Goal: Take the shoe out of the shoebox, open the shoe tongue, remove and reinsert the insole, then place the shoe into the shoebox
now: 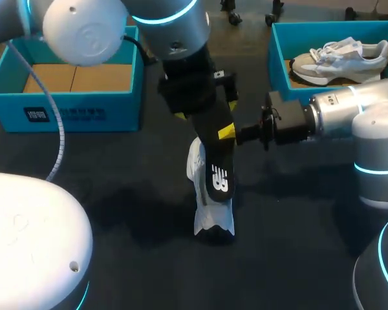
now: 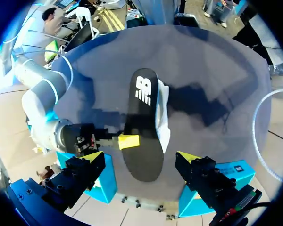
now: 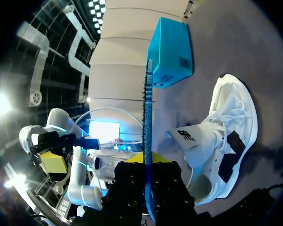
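Observation:
A white shoe (image 1: 199,187) lies on the dark table (image 1: 116,194) at the middle. Its black insole (image 1: 218,169), with a white logo, hangs over the shoe, and my right gripper (image 1: 233,134) is shut on the insole's edge. My left gripper (image 1: 204,110) hovers just above the insole. In the left wrist view the left gripper (image 2: 141,157) stands wide open, with the insole (image 2: 144,127) ahead between its fingers and the shoe (image 2: 163,117) under it. The right wrist view shows the insole (image 3: 148,103) edge-on in my right gripper (image 3: 148,162), beside the shoe (image 3: 228,136).
A blue shoebox (image 1: 64,84) stands empty at the back left. Another blue box (image 1: 278,58) at the back right holds a second white shoe (image 1: 339,58). Bare table lies in front of the shoe.

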Tool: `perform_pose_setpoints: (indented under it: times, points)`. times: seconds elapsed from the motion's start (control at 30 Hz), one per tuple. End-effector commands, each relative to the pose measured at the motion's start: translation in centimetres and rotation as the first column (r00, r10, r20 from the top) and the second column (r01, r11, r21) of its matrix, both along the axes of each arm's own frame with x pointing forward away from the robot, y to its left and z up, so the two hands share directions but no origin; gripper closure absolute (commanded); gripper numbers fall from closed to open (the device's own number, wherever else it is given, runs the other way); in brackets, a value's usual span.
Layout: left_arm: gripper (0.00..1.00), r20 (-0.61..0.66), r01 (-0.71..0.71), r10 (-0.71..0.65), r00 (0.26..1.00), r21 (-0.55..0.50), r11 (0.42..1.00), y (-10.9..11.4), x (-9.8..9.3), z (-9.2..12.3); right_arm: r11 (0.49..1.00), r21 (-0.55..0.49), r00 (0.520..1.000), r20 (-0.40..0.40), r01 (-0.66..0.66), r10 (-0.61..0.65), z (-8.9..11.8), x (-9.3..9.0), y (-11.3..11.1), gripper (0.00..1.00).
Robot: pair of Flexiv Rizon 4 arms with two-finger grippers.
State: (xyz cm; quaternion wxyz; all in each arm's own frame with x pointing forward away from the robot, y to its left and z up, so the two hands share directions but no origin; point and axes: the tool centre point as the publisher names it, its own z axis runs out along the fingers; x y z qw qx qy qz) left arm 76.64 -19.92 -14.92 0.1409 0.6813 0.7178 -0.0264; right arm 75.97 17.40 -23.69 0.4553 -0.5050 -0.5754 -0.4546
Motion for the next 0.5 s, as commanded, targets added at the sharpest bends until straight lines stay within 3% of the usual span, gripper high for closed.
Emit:
perform_pose_setpoints:
  times: [0.03,0.5]
  points:
    - [0.0,-0.022,-0.012,0.013,1.0,0.053,0.999,-1.0,0.7,-0.2,1.0,0.002,1.0,0.002,0.003,-0.003,0.0,-0.2,0.2,1.0]
    - [0.0,-0.074,-0.031,0.041,0.996,0.126,0.991,-2.1,1.6,-1.4,1.0,0.011,1.0,-0.001,-0.002,0.002,-0.1,-0.2,1.0,1.0]
